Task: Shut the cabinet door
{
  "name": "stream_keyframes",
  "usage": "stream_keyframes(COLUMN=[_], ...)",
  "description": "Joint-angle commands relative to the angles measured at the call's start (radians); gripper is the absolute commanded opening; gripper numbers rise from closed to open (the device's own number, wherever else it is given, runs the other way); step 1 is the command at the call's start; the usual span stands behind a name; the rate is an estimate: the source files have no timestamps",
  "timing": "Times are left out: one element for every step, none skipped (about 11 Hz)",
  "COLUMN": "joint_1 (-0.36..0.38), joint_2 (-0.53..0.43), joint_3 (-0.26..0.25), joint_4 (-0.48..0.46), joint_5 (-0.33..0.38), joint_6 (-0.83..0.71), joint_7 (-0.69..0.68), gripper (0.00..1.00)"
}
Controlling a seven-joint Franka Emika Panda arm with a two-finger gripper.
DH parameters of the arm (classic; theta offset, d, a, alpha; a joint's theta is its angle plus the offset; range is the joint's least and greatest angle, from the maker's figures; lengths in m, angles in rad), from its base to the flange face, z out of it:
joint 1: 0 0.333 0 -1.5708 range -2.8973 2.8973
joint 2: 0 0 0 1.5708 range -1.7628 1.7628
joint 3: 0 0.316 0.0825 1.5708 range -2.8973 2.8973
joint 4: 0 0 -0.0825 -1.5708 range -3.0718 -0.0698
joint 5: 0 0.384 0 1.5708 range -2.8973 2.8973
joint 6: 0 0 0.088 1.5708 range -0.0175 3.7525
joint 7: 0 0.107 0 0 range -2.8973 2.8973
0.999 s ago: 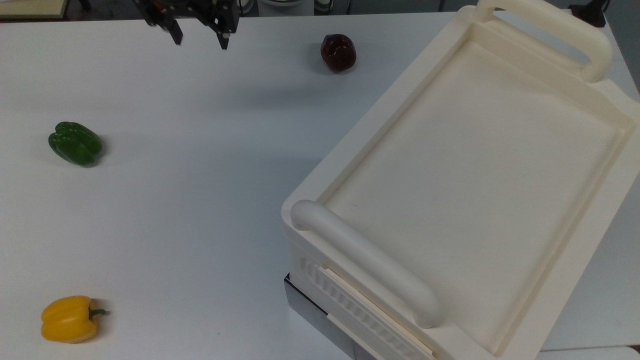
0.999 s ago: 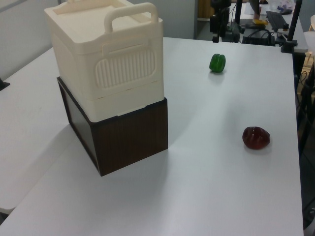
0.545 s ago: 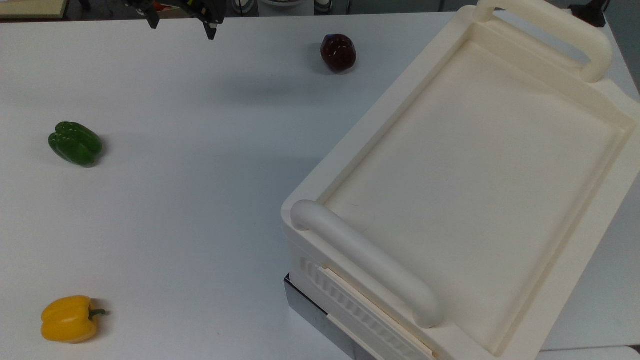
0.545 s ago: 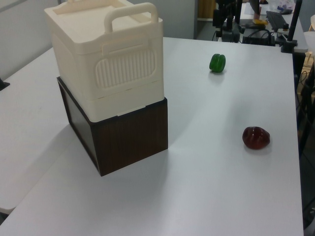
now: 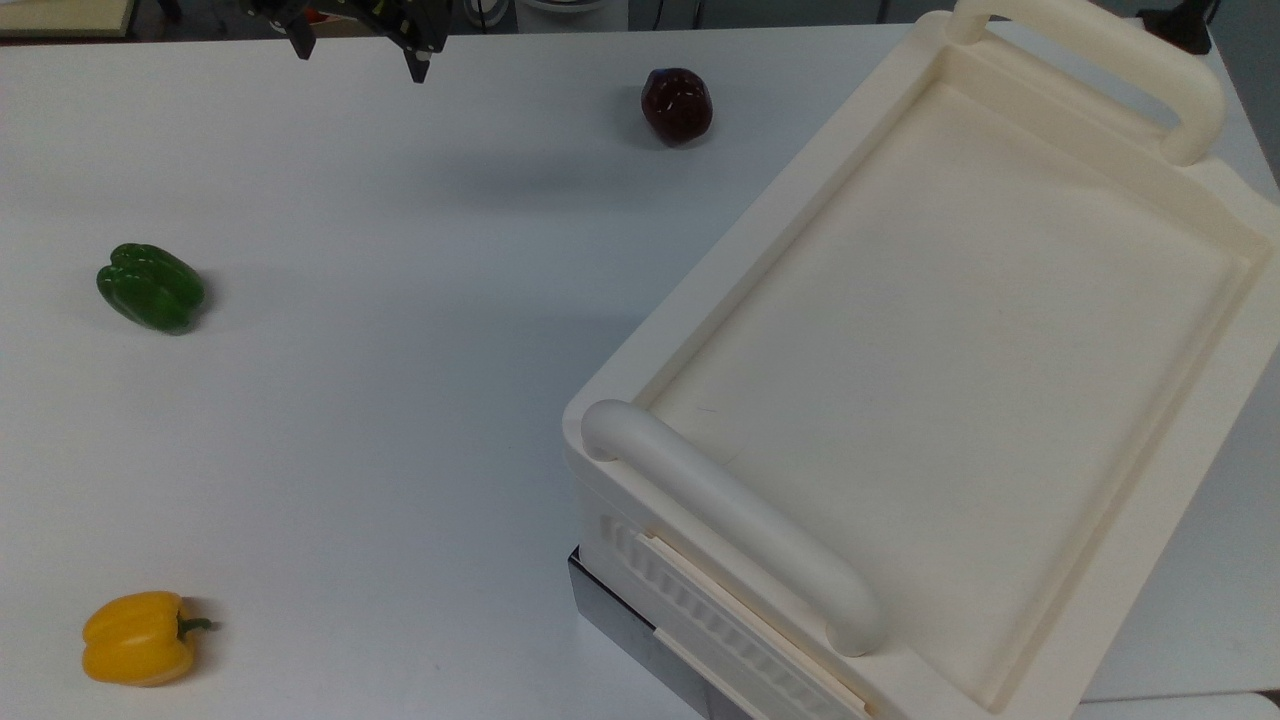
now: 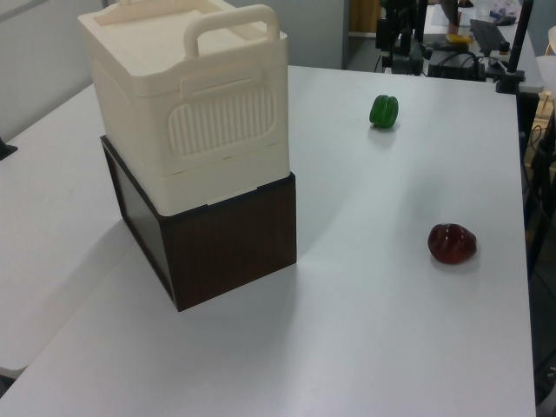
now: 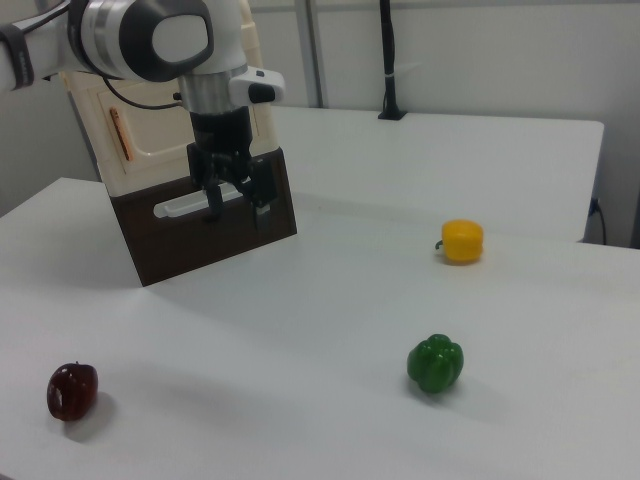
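Observation:
The cream cabinet [image 5: 940, 330] stands on a dark base [image 6: 228, 252] at the top view's right. In the right view, the cabinet door [image 7: 150, 120] with its slim copper handle [image 7: 119, 136] lies flat against the cabinet's front, partly hidden by the arm. My gripper [image 7: 236, 208] hangs open in front of the dark base, well above the table, holding nothing. In the top view the gripper [image 5: 358, 52] is at the upper edge, well left of the cabinet [image 6: 187, 104].
On the white table [image 5: 400, 420] lie a green pepper [image 5: 150, 286], a yellow pepper [image 5: 137, 637] and a dark red apple [image 5: 677, 104]. A white bar handle [image 7: 185, 205] sits on the dark base's front. Dark stands and gear [image 6: 408, 43] line the far table edge.
The gripper has drawn back toward the top view's upper edge and slightly left, away from the cabinet. In the last half second it barely moved. Nothing else shifted.

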Motion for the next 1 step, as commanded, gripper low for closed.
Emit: stream_keyframes(joint_1=[0.01], joint_2=[-0.014], joint_3=[-0.005], joint_4=[-0.012], joint_5=[-0.017], joint_6=[-0.008], joint_7=[0.018], gripper=[1.0])
